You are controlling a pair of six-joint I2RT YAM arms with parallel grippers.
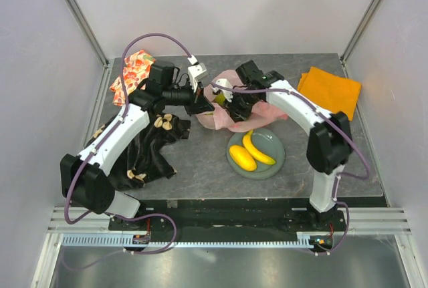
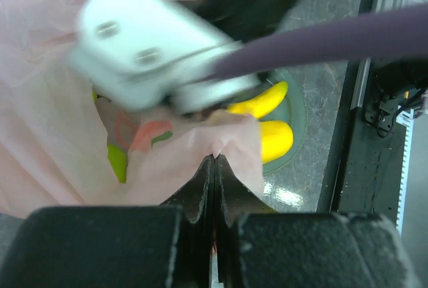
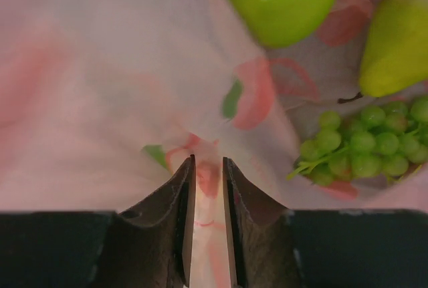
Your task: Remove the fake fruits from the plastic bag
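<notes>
The pink plastic bag (image 1: 224, 115) lies bunched at the table's middle, between both grippers. My left gripper (image 1: 202, 105) is shut on a fold of the bag's edge (image 2: 227, 142). My right gripper (image 1: 232, 109) has a printed fold of the bag (image 3: 208, 181) between part-open jaws, not yet gripped. Inside the bag lie a green apple (image 3: 281, 1), a green pear (image 3: 394, 41) and green grapes (image 3: 361, 144). A yellow banana (image 1: 257, 149) and a yellow mango (image 1: 242, 158) rest on the grey-green plate (image 1: 275, 142). The other fruits are hidden.
An orange cloth (image 1: 329, 91) lies at the back right. A floral fabric (image 1: 132, 74) lies at the back left. A dark garment (image 1: 150, 151) is spread under the left arm. The plate stands just in front of the bag.
</notes>
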